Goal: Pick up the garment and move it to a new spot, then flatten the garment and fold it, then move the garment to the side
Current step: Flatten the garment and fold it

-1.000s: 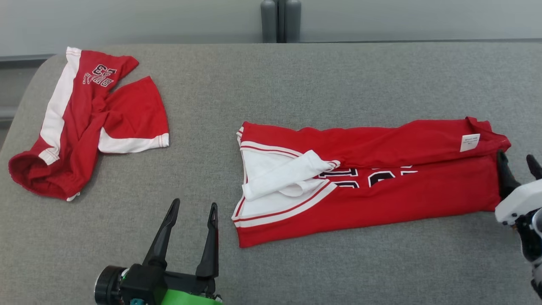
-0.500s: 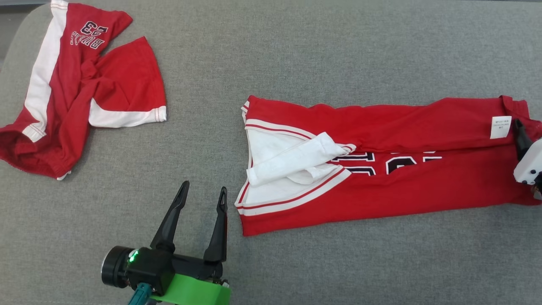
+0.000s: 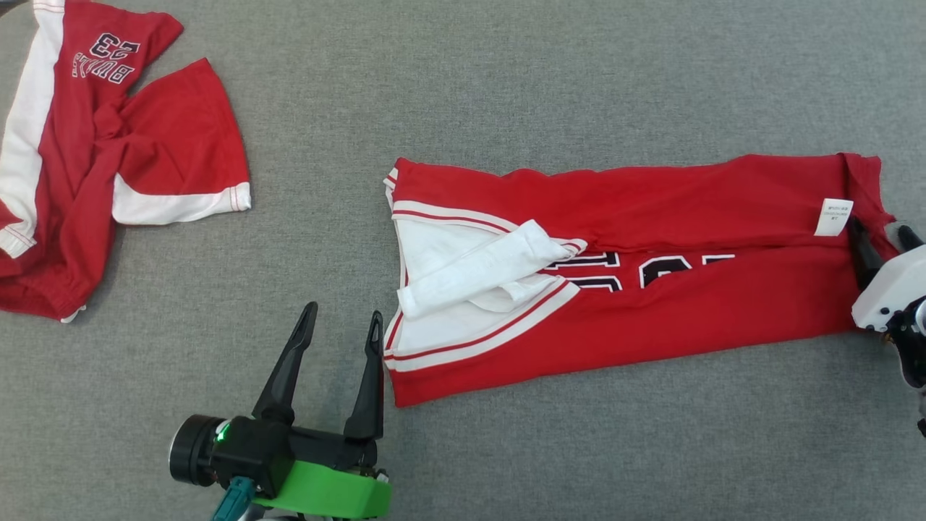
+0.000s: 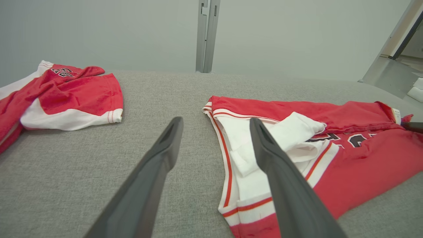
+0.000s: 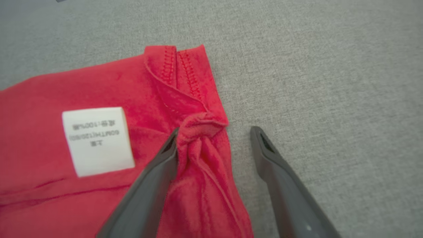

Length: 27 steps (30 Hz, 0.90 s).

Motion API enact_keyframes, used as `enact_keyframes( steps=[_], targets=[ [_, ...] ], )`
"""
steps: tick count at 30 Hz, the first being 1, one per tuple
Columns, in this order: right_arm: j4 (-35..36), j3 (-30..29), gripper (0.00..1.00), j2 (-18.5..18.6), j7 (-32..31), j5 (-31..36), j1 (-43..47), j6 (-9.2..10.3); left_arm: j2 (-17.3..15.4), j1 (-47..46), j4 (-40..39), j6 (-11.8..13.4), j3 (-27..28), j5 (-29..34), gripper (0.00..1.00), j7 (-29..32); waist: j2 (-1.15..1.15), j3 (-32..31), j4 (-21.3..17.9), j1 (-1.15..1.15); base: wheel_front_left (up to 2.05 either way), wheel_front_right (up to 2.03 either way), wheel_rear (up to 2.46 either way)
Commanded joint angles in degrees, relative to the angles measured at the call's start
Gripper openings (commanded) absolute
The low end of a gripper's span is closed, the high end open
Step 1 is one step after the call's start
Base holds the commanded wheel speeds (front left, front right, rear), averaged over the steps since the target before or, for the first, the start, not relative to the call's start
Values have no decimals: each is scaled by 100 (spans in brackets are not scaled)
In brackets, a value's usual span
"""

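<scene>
Garment [image 3: 651, 318]: black lettering [image 3: 655, 269] half covered by the folded-over upper layer, unreadable. Label [image 5: 97, 140] at its far end: print blurred, illegible. Red shorts [image 3: 87, 166], well apart from the garment's white-trimmed end: cropped by picture edges. Right gripper [image 3: 879, 230], at the garment's labelled end: body cropped.

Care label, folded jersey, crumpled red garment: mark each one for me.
care label [image 5: 97, 140], right wrist view, middle of the white tag.
folded jersey [image 3: 723, 318], head view, plain red lower flap.
crumpled red garment [image 3: 173, 145], head view, red panel above its white band.
</scene>
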<state>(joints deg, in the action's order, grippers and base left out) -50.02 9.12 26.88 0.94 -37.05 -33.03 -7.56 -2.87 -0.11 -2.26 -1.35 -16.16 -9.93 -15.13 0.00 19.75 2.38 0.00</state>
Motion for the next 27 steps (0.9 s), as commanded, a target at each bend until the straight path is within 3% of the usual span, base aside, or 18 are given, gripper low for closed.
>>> enact_keyframes(
  steps=[1, 8, 9, 10, 12, 14, 20, 27],
  targets=[
    [-138, 82, 100, -116, -97, -70, 348, 16, -6, -90, -7, -10, 22, 49, 100, 0, 0, 0, -30, 0, 0, 0, 0],
    [-16, 111, 100, -229, -113, -256, 627, 15, -7, -57, -8, 26, 17, 22, 100, 0, 0, -84, -23, 0, 0, 0, 0],
    [8, 129, 93, -248, -135, -288, 650, 15, -7, -48, -12, 27, 16, 10, 100, 0, 0, -93, -22, 0, 0, 0, 0],
    [49, 158, 72, -273, -155, -323, 675, 14, -7, -40, -15, 30, 14, 1, 100, 0, 0, -100, -19, 0, 0, 0, 0],
    [96, 174, 43, -267, -156, -342, 695, 14, -7, -40, -12, 26, 4, -18, 100, 0, 0, -114, -8, 0, 0, 0, 0],
    [100, 180, 1, -246, -173, -375, 704, 17, -7, -55, 9, 3, -15, -14, 100, 0, 0, -127, 14, 0, 0, 0, 0],
    [205, 241, 0, -103, -130, -416, 711, 19, -6, -19, 3, 25, 12, -34, 100, 0, 0, -188, 70, 0, 0, 0, 0],
    [179, 280, 0, 587, 235, 227, 479, 21, -6, 39, -22, 19, 40, 2, 100, 0, 0, -233, -45, 0, 0, 0, 0]
  ],
)
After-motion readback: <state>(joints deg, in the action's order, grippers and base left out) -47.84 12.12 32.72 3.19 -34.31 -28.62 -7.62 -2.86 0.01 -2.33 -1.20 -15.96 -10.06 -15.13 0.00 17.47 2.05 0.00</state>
